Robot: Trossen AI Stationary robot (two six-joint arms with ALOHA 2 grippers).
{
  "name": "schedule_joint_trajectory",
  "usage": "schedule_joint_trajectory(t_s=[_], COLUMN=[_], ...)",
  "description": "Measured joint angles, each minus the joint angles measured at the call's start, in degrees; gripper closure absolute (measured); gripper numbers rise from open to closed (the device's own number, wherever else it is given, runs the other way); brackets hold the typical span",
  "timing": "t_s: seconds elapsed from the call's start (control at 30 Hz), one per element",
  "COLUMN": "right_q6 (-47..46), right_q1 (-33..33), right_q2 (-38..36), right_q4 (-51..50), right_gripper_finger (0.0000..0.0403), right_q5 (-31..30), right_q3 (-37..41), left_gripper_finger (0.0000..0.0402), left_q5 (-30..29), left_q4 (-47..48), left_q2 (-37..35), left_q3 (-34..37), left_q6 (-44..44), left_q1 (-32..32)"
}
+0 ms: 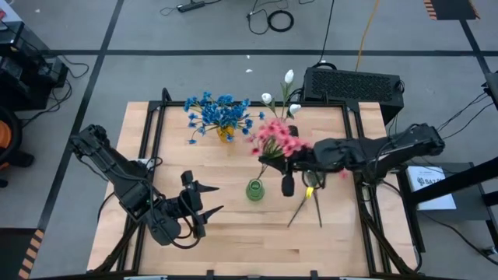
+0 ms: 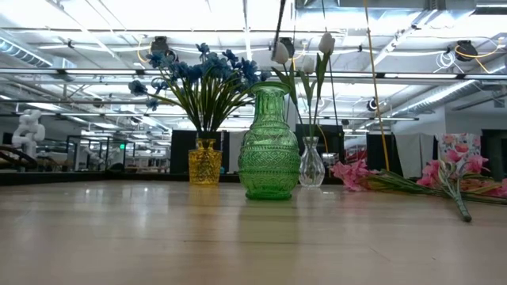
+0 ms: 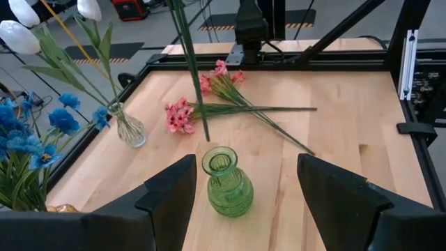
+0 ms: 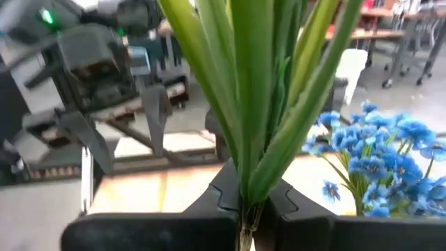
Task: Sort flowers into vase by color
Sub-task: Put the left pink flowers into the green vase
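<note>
No writing reads clearly. The right gripper (image 1: 274, 159), reaching over mid-bench, clamps a pink sprig (image 1: 276, 138) above the green vase (image 1: 255, 190); the left gripper (image 1: 204, 204) waits agape near the front edge.

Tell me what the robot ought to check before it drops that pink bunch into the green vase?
1. Right hand shut firmly on the pink flower sprig: ok, stems pinched between its fingers.
2. Green vase upright with an empty mouth: ok.
3. Stem tips lined up over the vase mouth: cannot tell; the stems hang just behind it in the left wrist view.
4. Left hand out of the way: ok, open and back from the vase.
5. Blue flowers and white tulips already in their own vases: ok.
6. Other pink sprigs sorted: not ok, they lie on the table.
</note>
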State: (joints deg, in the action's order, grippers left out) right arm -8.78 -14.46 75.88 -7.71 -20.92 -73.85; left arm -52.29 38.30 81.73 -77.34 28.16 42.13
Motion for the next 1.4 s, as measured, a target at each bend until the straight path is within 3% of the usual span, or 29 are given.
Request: schedule_joint_trajectory(t_s=[0.13,0.47,1.4], right_q6=[-0.3,-2.8,-7.3], right_q1=[0.0,0.2,0.5], right_q2=[3.3,8.7,11.0], right_q4=[-4.8,-4.5,-7.4], right_gripper_finger=[0.0401,0.0401,0.0397], right_q5=[0.0,0.3,0.0], right_q3=[-4.2,-4.3,-4.3], left_gripper_finger=[0.0146,0.0146,0.0146], left_q5=[0.0,0.0,0.1], left_q4=[0.2,0.2,-0.1], left_q2=[0.0,0.0,0.0], left_q3=[0.0,0.0,0.0], left_q6=[0.0,0.0,0.0], left_q1=[0.0,0.0,0.0])
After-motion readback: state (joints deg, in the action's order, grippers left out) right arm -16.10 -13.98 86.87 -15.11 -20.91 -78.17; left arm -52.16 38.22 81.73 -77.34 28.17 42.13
